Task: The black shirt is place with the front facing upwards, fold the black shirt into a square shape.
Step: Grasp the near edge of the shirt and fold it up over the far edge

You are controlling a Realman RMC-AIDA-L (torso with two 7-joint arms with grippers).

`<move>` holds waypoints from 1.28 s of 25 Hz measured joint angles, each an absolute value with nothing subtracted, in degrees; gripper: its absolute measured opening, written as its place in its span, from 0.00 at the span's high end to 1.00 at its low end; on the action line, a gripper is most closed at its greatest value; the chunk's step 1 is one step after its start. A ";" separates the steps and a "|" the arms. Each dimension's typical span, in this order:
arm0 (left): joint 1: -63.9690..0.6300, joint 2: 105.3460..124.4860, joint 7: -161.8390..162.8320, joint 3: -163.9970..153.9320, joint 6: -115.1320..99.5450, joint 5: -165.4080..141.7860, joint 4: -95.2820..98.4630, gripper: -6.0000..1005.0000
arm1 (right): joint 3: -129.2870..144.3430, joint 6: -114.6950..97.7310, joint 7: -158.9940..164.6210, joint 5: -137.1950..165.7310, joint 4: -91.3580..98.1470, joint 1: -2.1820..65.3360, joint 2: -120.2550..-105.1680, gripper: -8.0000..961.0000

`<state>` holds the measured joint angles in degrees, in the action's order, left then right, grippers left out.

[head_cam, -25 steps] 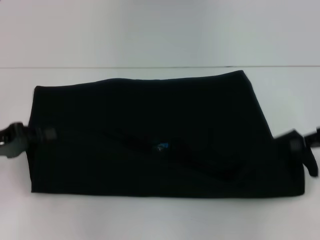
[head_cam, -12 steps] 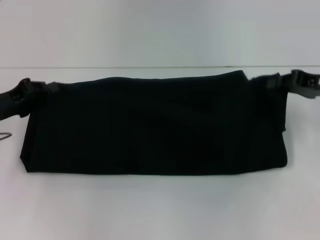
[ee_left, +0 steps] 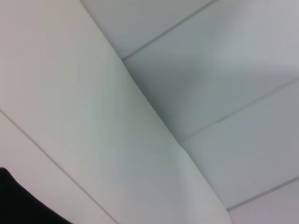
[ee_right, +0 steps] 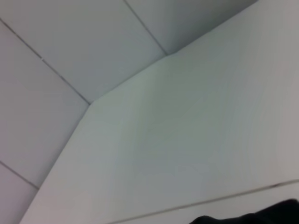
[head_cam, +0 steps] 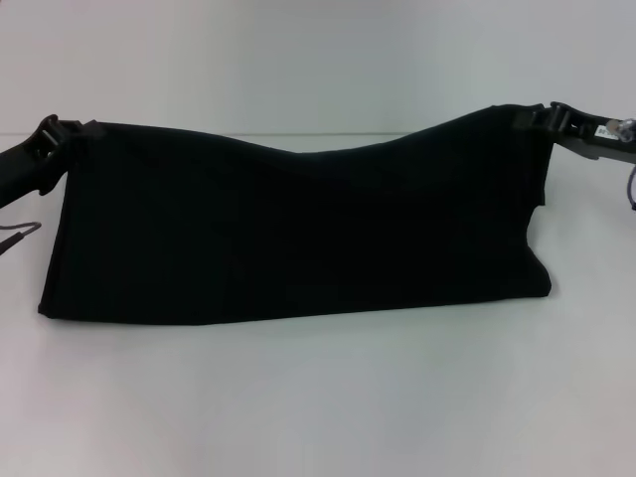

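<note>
Both grippers are mine: my left gripper is clamped on the far left corner of the black shirt, and my right gripper is clamped on its far right corner. The shirt hangs between them as a wide dark band, its top edge sagging in the middle and its lower fold resting on the white table. A second ago my grippers sat low at the sides of the shirt as it lay folded on the table; since then both have risen and moved away from me, lifting the far edge. I judge this to be the end of a move, with the raised edge about to be let go. My wrist cameras show only pale table and wall panels, with a sliver of black cloth at one corner.
</note>
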<state>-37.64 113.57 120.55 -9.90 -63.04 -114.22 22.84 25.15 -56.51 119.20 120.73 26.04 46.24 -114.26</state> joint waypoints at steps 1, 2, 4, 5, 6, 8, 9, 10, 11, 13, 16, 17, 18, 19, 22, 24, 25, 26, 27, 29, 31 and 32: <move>-37.79 113.63 119.91 -9.89 -62.07 -113.55 22.39 0.99 | 25.15 -55.37 118.72 120.59 25.92 46.54 -114.54 0.97; -37.95 113.67 119.05 -9.91 -60.96 -112.78 21.77 0.99 | 25.14 -54.13 118.42 120.54 25.89 46.85 -114.88 0.97; -38.42 113.77 116.99 -9.90 -58.90 -111.36 20.49 0.99 | 25.18 -50.88 118.04 120.51 25.83 47.62 -115.68 0.97; -38.65 113.83 116.21 -9.88 -58.06 -110.85 20.02 0.99 | 25.23 -49.38 117.85 120.50 25.77 47.96 -116.13 0.97; -38.94 113.96 115.25 -9.88 -56.97 -110.25 19.68 0.99 | 25.31 -48.00 117.53 120.50 25.64 48.32 -116.62 0.97; -39.51 114.30 113.73 -9.86 -55.17 -109.44 19.38 0.99 | 25.35 -44.87 115.92 120.49 25.10 49.20 -117.43 0.97; -39.87 114.54 112.99 -9.87 -54.17 -109.06 19.32 0.99 | 25.36 -43.32 114.71 120.48 24.66 49.77 -117.85 0.97; -40.19 114.71 112.36 -9.86 -53.25 -108.73 19.29 0.99 | 25.38 -42.26 113.63 120.49 24.24 50.19 -118.09 0.97; -40.56 114.99 111.48 -9.86 -52.10 -108.35 19.29 0.99 | 25.42 -41.10 112.67 120.48 23.83 50.66 -118.39 0.97; -41.05 115.31 110.40 -9.91 -50.69 -107.99 19.28 0.99 | 25.51 -39.29 111.12 120.45 23.15 51.40 -118.91 0.97; -42.07 116.06 108.77 -10.04 -48.46 -107.76 19.26 0.99 | 25.77 -37.48 109.50 120.07 22.63 51.94 -119.65 0.97; -42.20 116.25 108.68 -10.02 -47.73 -107.71 19.31 0.99 | 25.87 -36.87 108.77 119.75 22.34 52.07 -119.82 0.97; -42.31 116.49 108.61 -9.98 -46.87 -107.58 19.35 0.99 | 25.89 -36.06 108.01 119.37 21.88 52.19 -119.88 0.97; -42.43 116.71 108.52 -9.97 -45.67 -107.22 19.37 0.99 | 25.90 -35.28 106.94 118.74 21.27 52.34 -119.91 0.97; -42.63 117.23 107.48 -9.99 -43.21 -105.87 19.23 0.97 | 25.92 -33.21 103.22 116.12 19.65 52.58 -119.88 0.97; -42.88 117.72 106.88 -9.97 -41.66 -105.32 19.18 0.96 | 25.93 -32.57 99.84 113.95 18.84 52.58 -119.89 0.97; -43.03 117.94 106.68 -9.95 -40.96 -105.10 19.17 0.96 | 25.93 -32.46 98.34 113.14 18.50 52.58 -119.90 0.97; -43.23 118.14 106.47 -9.90 -40.25 -104.86 19.19 0.95 | 25.93 -32.47 96.73 112.25 18.22 52.58 -119.91 0.97; -43.38 118.29 106.23 -9.89 -39.62 -104.51 19.27 0.95 | 25.93 -32.48 94.95 111.17 17.85 52.58 -119.91 0.96; -43.62 118.49 105.72 -9.86 -38.28 -103.28 19.26 0.94 | 25.93 -32.54 91.27 108.76 17.07 52.58 -119.94 0.92; -43.74 118.99 104.98 -9.84 -36.71 -100.80 19.17 0.92 | 25.93 -32.67 85.73 104.85 15.57 52.57 -120.03 0.88; -43.75 119.24 104.58 -9.85 -36.28 -99.87 19.15 0.92 | 25.93 -32.67 85.73 104.85 15.57 52.57 -120.03 0.86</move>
<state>-43.75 119.24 104.58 -9.85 -36.28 -99.87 19.15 25.93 -32.67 85.73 104.85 15.57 52.57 -120.03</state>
